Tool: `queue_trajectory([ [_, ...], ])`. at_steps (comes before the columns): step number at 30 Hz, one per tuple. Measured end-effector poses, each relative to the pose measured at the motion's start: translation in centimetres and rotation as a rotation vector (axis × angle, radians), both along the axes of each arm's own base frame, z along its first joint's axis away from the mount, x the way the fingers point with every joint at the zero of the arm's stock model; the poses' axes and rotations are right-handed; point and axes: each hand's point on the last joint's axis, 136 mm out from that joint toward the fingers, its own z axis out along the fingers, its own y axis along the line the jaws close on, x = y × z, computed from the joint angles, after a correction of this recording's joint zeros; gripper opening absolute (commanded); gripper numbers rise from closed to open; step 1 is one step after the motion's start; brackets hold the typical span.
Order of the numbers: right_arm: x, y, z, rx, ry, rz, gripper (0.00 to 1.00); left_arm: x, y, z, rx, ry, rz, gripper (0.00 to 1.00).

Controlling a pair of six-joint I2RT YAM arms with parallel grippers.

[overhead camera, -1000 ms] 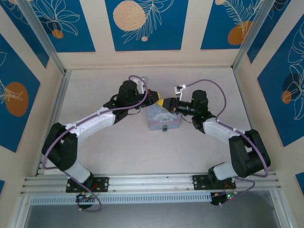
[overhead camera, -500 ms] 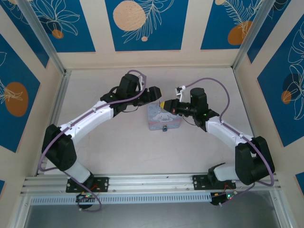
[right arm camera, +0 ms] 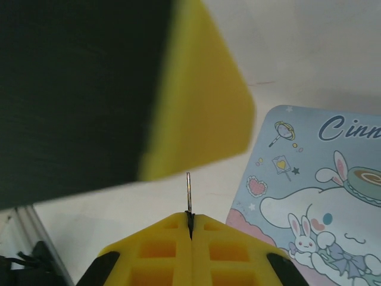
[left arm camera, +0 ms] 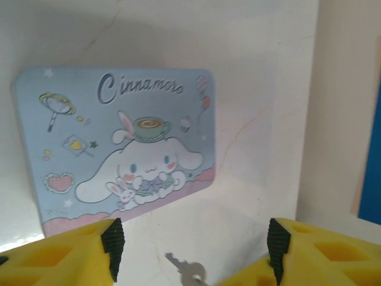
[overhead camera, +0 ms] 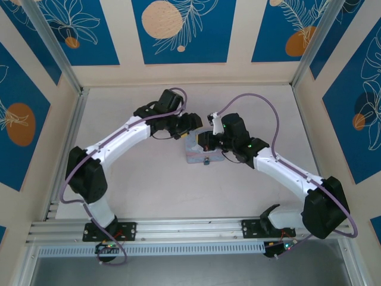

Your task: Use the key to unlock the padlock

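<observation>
My right fingers (right arm camera: 178, 232) pinch the thin grey metal key (right arm camera: 189, 190) edge-on, my left fingers (left arm camera: 65, 256) spread wide; light, stiff and slick, it would probably pivot unless gripped flat.

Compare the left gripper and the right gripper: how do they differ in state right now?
The left gripper has its fingers wide apart; the right gripper has its fingers pressed together. The left gripper grips nothing, while the right gripper pinches a thin metal sliver that sticks straight out past its tips. Both have yellow fingertips, and both wrist views look onto the pale blue tin.
</observation>
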Motion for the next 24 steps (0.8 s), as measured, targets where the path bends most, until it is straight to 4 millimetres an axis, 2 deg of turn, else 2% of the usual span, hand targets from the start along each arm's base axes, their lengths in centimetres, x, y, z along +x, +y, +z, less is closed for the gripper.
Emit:
queue_trajectory([
  [4, 0.1, -0.2, -0.1, -0.059, -0.036, -0.012, 0.0, -0.3, 0.0, -1.3, 0.012, 0.057, 0.012, 0.56],
  [14, 0.6, 0.1, 0.5, -0.105, -0.075, -0.014, 0.0, -0.5, -0.3, -1.2, -0.006, 0.085, 0.015, 0.4],
  [24, 0.5, 0.4, -0.3, -0.128, -0.066, -0.002, 0.0, -0.7, -0.8, -1.5, -0.014, 0.097, 0.0, 0.12],
])
